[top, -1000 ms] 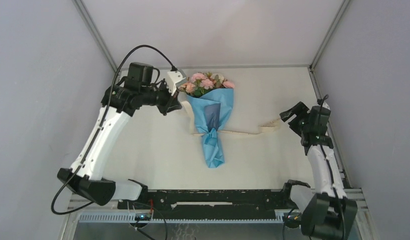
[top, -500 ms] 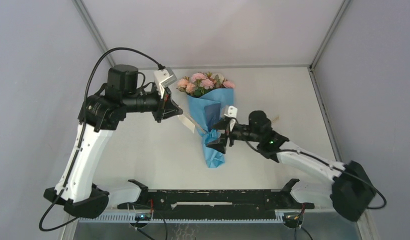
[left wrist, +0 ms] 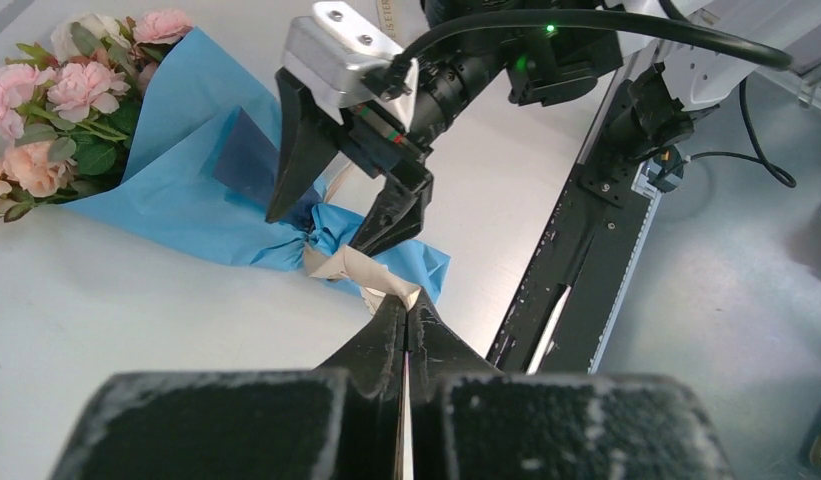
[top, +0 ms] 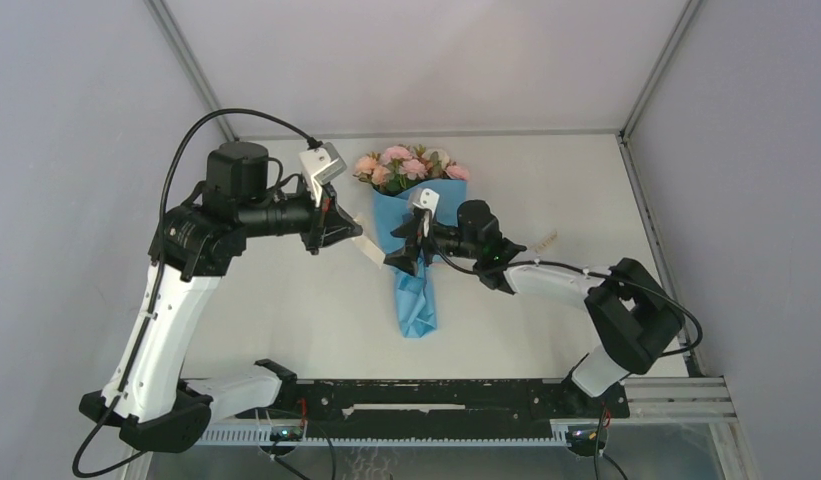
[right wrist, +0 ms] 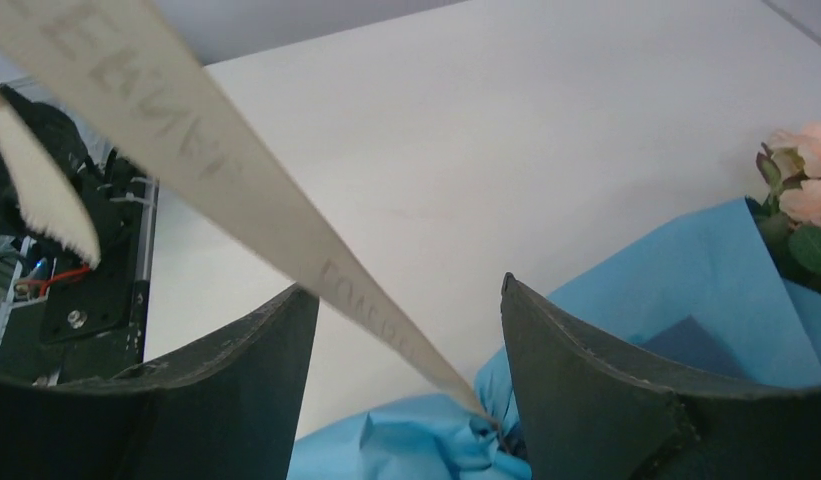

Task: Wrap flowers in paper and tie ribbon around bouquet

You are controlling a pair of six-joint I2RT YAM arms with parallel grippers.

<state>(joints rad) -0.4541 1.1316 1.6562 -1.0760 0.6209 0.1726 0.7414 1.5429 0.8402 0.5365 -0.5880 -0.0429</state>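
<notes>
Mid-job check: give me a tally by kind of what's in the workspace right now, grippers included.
Bunch of flowers: 1
Sheet of blue paper: 1
Ribbon: 1
Grippers: 2, the left gripper and the right gripper
Total: 5

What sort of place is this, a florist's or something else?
Probably a robot test booth, not a shop: plain grey walls enclose a white table, two robot arms are mounted at its near edge, working on one bouquet.
</notes>
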